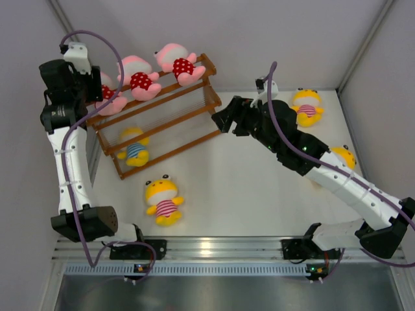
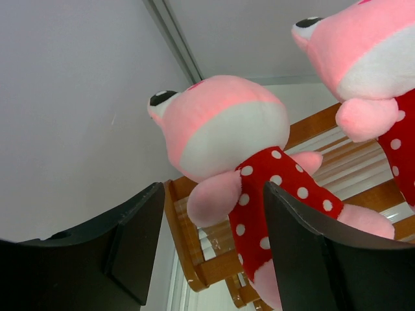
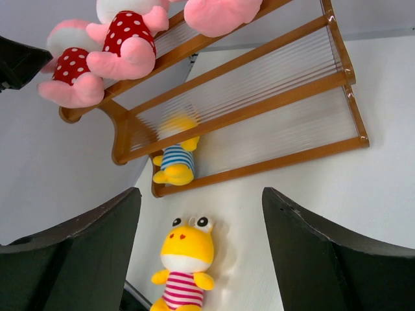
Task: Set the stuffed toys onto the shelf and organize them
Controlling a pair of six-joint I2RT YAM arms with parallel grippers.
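Note:
The brown wooden shelf [image 1: 170,131] stands at the back left. Three pink toys in red dotted dresses sit on its top tier: left [image 1: 113,102], middle [image 1: 139,76] and right [image 1: 177,62]. A yellow blue-striped toy [image 1: 134,148] lies on a lower tier. A yellow pink-striped toy [image 1: 164,200] lies on the table in front. Another [image 1: 307,105] lies at the back right, and a further yellow toy [image 1: 343,155] is partly hidden by the right arm. My left gripper [image 2: 213,194] is open just left of the left pink toy [image 2: 227,136]. My right gripper [image 1: 224,120] is open and empty beside the shelf's right end.
White walls close in the table at the back and both sides. The left arm stands upright between the left wall and the shelf's left end [image 2: 185,253]. In the right wrist view the shelf [image 3: 259,116] and the front yellow toy [image 3: 185,259] lie ahead.

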